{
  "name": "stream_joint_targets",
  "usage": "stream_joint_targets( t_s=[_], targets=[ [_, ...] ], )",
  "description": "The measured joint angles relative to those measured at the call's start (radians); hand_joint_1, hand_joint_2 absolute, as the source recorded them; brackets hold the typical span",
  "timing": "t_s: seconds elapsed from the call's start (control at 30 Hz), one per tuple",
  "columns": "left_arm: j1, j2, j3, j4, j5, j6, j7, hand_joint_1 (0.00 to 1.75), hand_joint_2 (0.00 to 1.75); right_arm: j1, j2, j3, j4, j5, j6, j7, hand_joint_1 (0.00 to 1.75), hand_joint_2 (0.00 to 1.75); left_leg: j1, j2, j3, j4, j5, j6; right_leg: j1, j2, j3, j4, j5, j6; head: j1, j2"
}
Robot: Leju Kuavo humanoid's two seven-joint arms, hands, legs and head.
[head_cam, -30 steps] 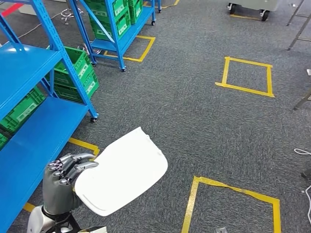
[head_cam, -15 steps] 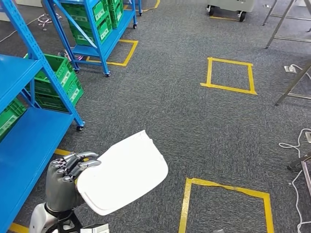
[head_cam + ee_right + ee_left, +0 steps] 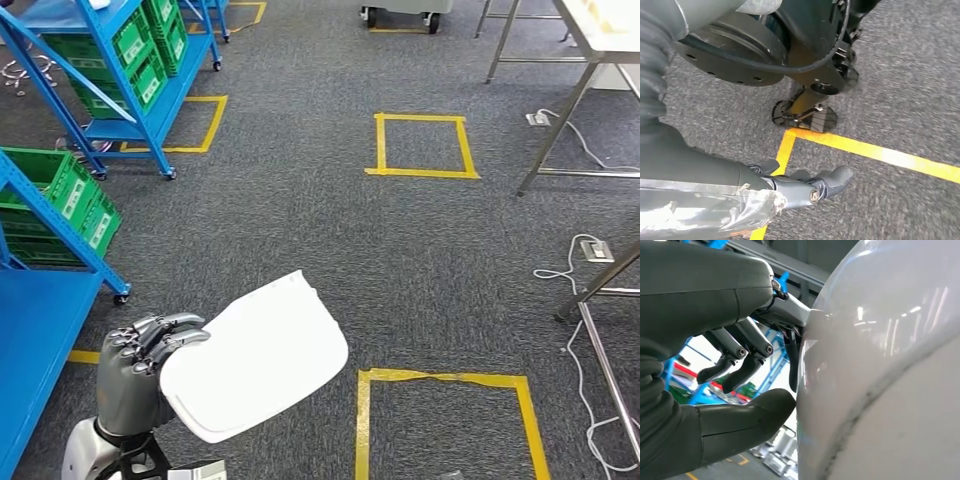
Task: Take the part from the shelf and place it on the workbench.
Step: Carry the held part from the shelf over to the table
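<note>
Left hand [image 3: 136,372] grasps white part [image 3: 253,358] by near-left edge, carried over carpet, low left in head view. Right hand [image 3: 798,187] hangs near floor, fingers loosely extended, holding nothing.

Risk: edge-only grip; walking sway could tip or slip part; table [image 3: 604,30] legs, floor cable [image 3: 581,300] ahead right.

Part lies near flat; long axis runs near-left to far-right, free end pointing far-right.

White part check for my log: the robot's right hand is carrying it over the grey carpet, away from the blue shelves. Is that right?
Not quite: the left hand is carrying the white part, as the head view shows. The rest is right: it is held over the grey carpet, with the blue shelves off to the left. The right hand hangs over the floor, holding nothing.
</note>
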Motion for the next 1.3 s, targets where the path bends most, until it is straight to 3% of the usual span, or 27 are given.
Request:
stream_joint_targets(
  t_s=[0.07,0.13,0.2,0.3,0.37,0.4,0.47,0.53,0.57,0.67,0.73,0.8,0.87,0.9,0.93,1.0,1.07,1.13,1.2,1.23,1.3],
  targets=[
    [-0.003,0.000,-0.001,0.001,-0.002,-0.003,0.000,1.75,1.75,-0.001,0.000,0.000,0.000,0.001,0.001,0.000,0.00,1.75,-0.002,-0.017,0.020,-0.065,0.016,0.008,0.000,0.014,0.002,0.000,-0.007,0.010,0.000,0.000],
    [-0.007,0.000,-0.001,0.003,-0.003,-0.005,0.000,1.75,1.75,0.001,0.000,-0.001,0.000,0.003,0.002,-0.001,0.00,1.75,-0.003,-0.008,0.033,-0.076,0.011,0.018,0.000,0.016,0.005,-0.001,-0.012,0.022,-0.001,0.000],
    [-0.010,-0.001,-0.001,0.003,-0.004,-0.005,0.000,1.75,1.75,0.001,0.000,-0.001,0.000,0.006,0.002,-0.001,0.00,1.75,-0.002,0.006,0.051,-0.079,0.006,0.029,0.002,-0.013,-0.009,0.042,-0.030,0.032,0.002,0.000],
    [-0.009,-0.001,-0.001,0.006,-0.009,-0.004,0.000,1.75,1.75,-0.003,0.000,-0.002,0.000,0.007,0.002,-0.002,0.00,1.75,-0.002,0.029,0.078,-0.080,-0.015,0.035,0.000,-0.065,-0.121,0.229,-0.092,0.042,0.006,0.000],
    [-0.009,-0.001,-0.001,0.008,-0.013,-0.004,0.000,1.75,1.75,0.000,0.000,-0.002,0.000,0.008,0.002,-0.001,0.00,1.75,-0.002,0.042,0.097,-0.080,-0.032,0.033,-0.003,-0.073,-0.175,0.286,-0.108,0.047,0.007,0.000],
    [-0.009,-0.001,-0.001,0.009,-0.013,-0.004,0.000,1.75,1.75,0.002,0.000,-0.002,0.000,0.008,0.002,-0.001,0.00,1.75,-0.001,0.049,0.110,-0.080,-0.042,0.032,-0.005,-0.076,-0.174,0.259,-0.086,0.048,0.007,0.000],
    [-0.009,-0.001,-0.001,0.011,-0.014,-0.004,0.000,1.75,1.75,0.004,0.000,-0.002,0.000,0.008,0.001,-0.001,0.00,1.75,-0.002,0.064,0.138,-0.080,-0.064,0.025,-0.008,-0.097,-0.134,0.130,0.003,0.052,0.007,0.000],
    [-0.010,-0.001,-0.002,0.012,-0.014,-0.004,0.000,1.75,1.75,0.001,0.002,-0.002,0.001,0.008,0.001,-0.001,0.00,1.75,-0.006,0.077,0.157,-0.079,-0.084,0.016,-0.008,-0.121,-0.101,0.033,0.055,0.044,0.007,0.000],
    [-0.010,-0.001,-0.002,0.012,-0.014,-0.004,0.000,1.75,1.75,-0.001,0.003,-0.002,0.001,0.008,0.001,-0.001,0.00,1.75,-0.008,0.082,0.161,-0.078,-0.089,0.009,-0.007,-0.125,-0.099,0.017,0.060,0.035,0.008,0.000],
    [-0.011,-0.001,-0.002,0.013,-0.015,-0.004,0.000,1.75,1.75,0.000,0.004,-0.002,0.001,0.009,0.001,-0.001,0.00,1.75,-0.006,0.083,0.164,-0.062,-0.094,-0.007,-0.007,-0.097,-0.090,0.015,0.054,0.009,0.007,0.000],
    [-0.013,-0.001,-0.002,0.013,-0.015,-0.004,0.000,1.75,1.75,-0.001,0.004,-0.002,0.001,0.009,0.001,-0.002,0.00,1.75,-0.002,0.061,0.124,0.017,-0.110,-0.014,-0.009,-0.080,-0.073,0.013,0.047,-0.002,0.005,0.000],
    [-0.013,-0.001,-0.002,0.014,-0.015,-0.003,0.000,1.75,1.75,-0.003,0.004,-0.002,0.001,0.009,0.001,-0.003,0.00,1.75,-0.001,0.041,0.036,0.149,-0.159,-0.018,-0.008,-0.063,-0.061,0.012,0.036,-0.009,0.004,0.000],
    [-0.012,-0.001,-0.002,0.014,-0.015,-0.003,0.000,1.75,1.75,-0.002,0.004,-0.002,0.001,0.010,0.001,-0.003,0.00,1.75,-0.001,0.034,-0.037,0.222,-0.197,-0.017,-0.007,-0.042,-0.047,0.012,0.022,-0.012,0.005,0.000],
    [-0.012,-0.001,-0.002,0.014,-0.015,-0.003,0.000,1.75,1.75,-0.001,0.004,-0.002,0.001,0.010,0.001,-0.004,0.00,1.75,-0.002,0.032,-0.049,0.211,-0.186,-0.014,-0.007,-0.031,-0.036,0.012,0.015,-0.012,0.005,0.000],
    [-0.012,-0.001,-0.002,0.014,-0.016,-0.003,0.000,1.75,1.75,0.000,0.004,-0.002,0.001,0.011,0.001,-0.005,0.00,1.75,-0.002,0.029,-0.046,0.171,-0.151,-0.011,-0.007,-0.020,-0.025,0.012,0.008,-0.011,0.005,0.000],
    [-0.011,0.000,-0.003,0.014,-0.018,-0.003,0.000,1.75,1.75,-0.001,0.005,-0.002,0.001,0.012,0.001,-0.007,0.00,1.75,-0.002,0.003,-0.018,0.044,-0.048,-0.004,-0.007,0.001,-0.009,0.012,-0.008,-0.006,0.004,0.000],
    [-0.010,0.001,-0.004,0.014,-0.020,-0.003,0.000,1.75,1.75,-0.003,0.006,-0.002,0.002,0.013,0.001,-0.008,0.00,1.75,-0.004,-0.025,0.000,-0.045,0.007,0.002,-0.007,0.020,-0.004,0.009,-0.021,0.004,0.004,0.000],
    [-0.012,0.001,-0.007,0.014,-0.022,-0.003,0.000,1.75,1.75,-0.001,0.007,-0.003,0.002,0.015,0.001,-0.008,0.00,1.75,-0.005,-0.023,0.013,-0.069,0.011,0.011,-0.006,0.030,0.008,0.005,-0.025,0.016,0.005,0.000],
    [-0.014,0.000,-0.010,0.014,-0.026,-0.003,0.000,1.75,1.75,0.001,0.008,-0.003,0.002,0.016,0.001,-0.007,0.00,1.75,-0.005,-0.009,0.035,-0.076,0.011,0.025,-0.003,0.000,0.012,0.025,-0.038,0.027,0.009,0.000],
    [-0.015,0.000,-0.012,0.014,-0.028,-0.003,0.000,1.75,1.75,-0.001,0.008,-0.003,0.002,0.017,0.000,-0.007,0.00,1.75,-0.005,0.000,0.047,-0.077,0.007,0.031,-0.001,-0.024,-0.005,0.061,-0.054,0.030,0.011,0.000],
    [-0.014,0.001,-0.015,0.014,-0.031,-0.003,0.000,1.75,1.75,-0.005,0.008,-0.003,0.002,0.017,0.000,-0.006,0.00,1.75,-0.007,0.018,0.065,-0.077,-0.008,0.036,0.000,-0.063,-0.077,0.185,-0.098,0.037,0.014,0.000]
  ],
)
